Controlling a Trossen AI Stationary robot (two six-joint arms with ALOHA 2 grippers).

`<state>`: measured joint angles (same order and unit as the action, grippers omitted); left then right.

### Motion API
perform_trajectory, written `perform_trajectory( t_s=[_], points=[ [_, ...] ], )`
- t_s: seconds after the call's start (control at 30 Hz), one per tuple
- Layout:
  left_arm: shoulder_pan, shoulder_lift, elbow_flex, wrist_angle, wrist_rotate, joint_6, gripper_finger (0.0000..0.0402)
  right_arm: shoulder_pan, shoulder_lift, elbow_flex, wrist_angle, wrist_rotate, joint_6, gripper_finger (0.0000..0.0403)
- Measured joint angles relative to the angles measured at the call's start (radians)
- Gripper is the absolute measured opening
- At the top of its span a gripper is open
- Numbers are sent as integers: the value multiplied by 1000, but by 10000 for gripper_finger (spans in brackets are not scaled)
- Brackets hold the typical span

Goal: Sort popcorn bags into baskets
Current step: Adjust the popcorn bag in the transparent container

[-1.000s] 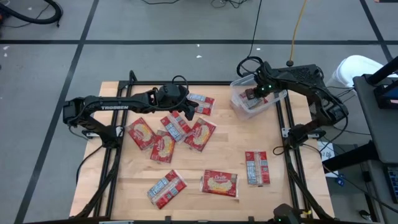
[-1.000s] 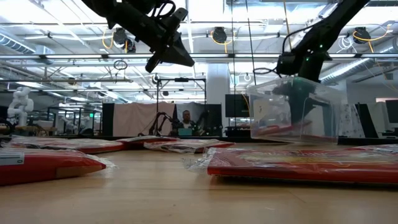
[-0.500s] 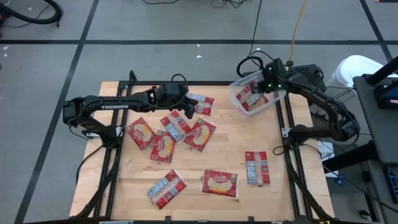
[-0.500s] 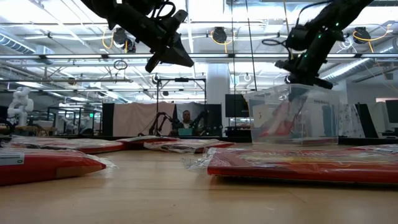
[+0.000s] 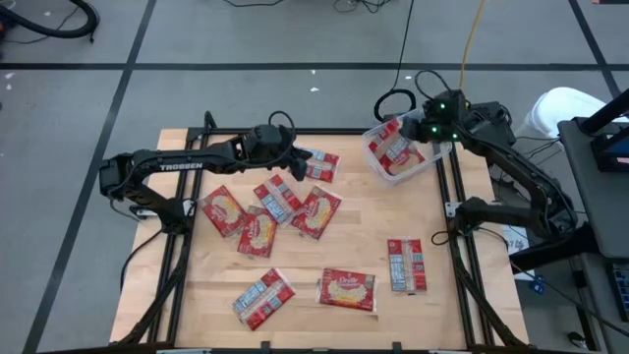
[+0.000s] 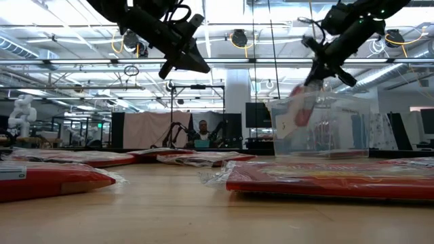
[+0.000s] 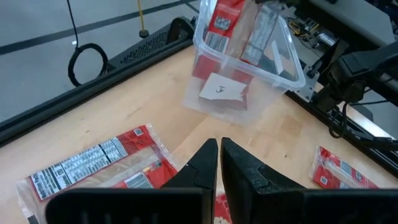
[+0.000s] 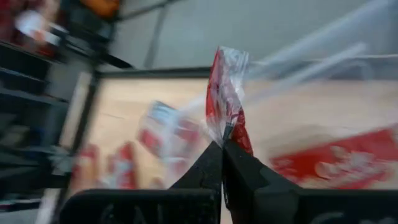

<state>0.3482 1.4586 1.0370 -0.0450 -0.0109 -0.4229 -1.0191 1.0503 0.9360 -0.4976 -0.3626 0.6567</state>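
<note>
One popcorn bag (image 8: 225,93) between right fingers (image 8: 214,163).

left arm (image 5: 177,165): matte black jointed links, white TROSSEN lettering
right arm (image 5: 511,157): black, looped cables, green light

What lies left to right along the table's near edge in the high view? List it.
Popcorn bag with white-grey print → popcorn bag with the cream-yellow popcorn picture → upright popcorn bag with white-grey print.

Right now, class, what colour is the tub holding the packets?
Clear, see-through plastic tub; red packets show through it. Left wrist view shows it best.
</note>
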Motion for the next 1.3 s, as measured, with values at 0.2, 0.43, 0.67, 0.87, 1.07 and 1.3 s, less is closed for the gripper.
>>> perform_trajectory(
  t_s=[0.2, 0.43, 0.67, 0.87, 1.07, 1.3],
  points=[
    [1, 0, 0, 23, 0, 15, 26, 0, -23, 0, 212, -126, 174, 0],
    [13, 0, 0, 164, 0, 16, 26, 0, -24, 2, 431, -234, 339, 0],
    [41, 0, 0, 335, -1, -36, 27, 0, -24, 2, 589, -271, 465, 0],
    [91, 0, 0, 366, 73, -160, 97, 11, -24, 2, 740, -270, 597, 0],
    [135, 1, 0, 471, 98, -333, 231, 37, -24, 2, 869, -270, 671, 0],
    [157, 1, 0, 631, 116, -447, 342, 49, -24, 2, 983, -269, 694, 0]
  ],
)
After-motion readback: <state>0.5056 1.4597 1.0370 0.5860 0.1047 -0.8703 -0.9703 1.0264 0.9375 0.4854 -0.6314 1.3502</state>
